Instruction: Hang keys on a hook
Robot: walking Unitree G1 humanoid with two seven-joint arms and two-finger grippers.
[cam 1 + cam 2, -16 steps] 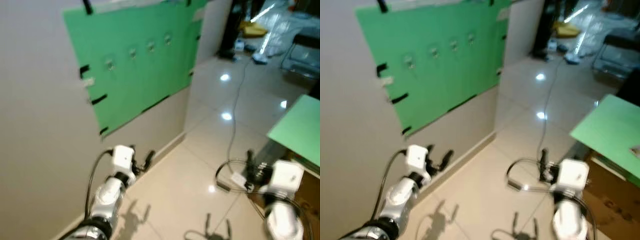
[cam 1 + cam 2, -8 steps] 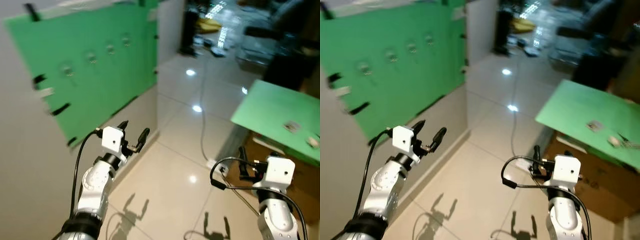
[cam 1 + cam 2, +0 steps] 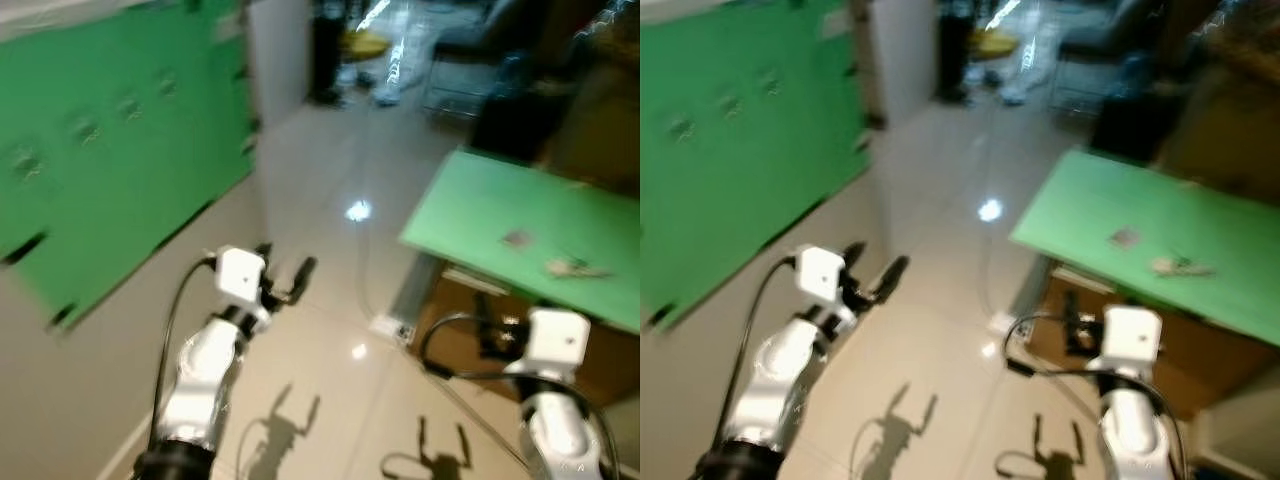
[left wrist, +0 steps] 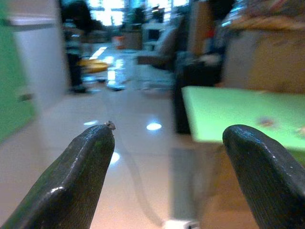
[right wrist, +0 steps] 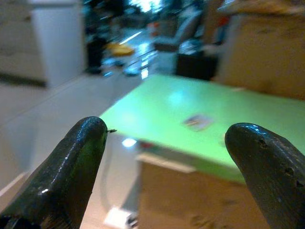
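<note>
Left wrist view and right wrist view show each pair of jaws spread wide with nothing held, the left gripper (image 3: pixel 284 282) being raised over the glossy tiled floor (image 3: pixel 330 330) and the right gripper (image 3: pixel 492 322) near the green-topped bench (image 3: pixel 480 215). A small pale bunch of keys (image 3: pixel 572 267) is seen lying on that bench beside a small flat grey tag (image 3: pixel 516 238); it is judged light, hard, loose and jangly, best pinched at the ring. No writing can be read on the green wall board with small hooks (image 3: pixel 110 170).
</note>
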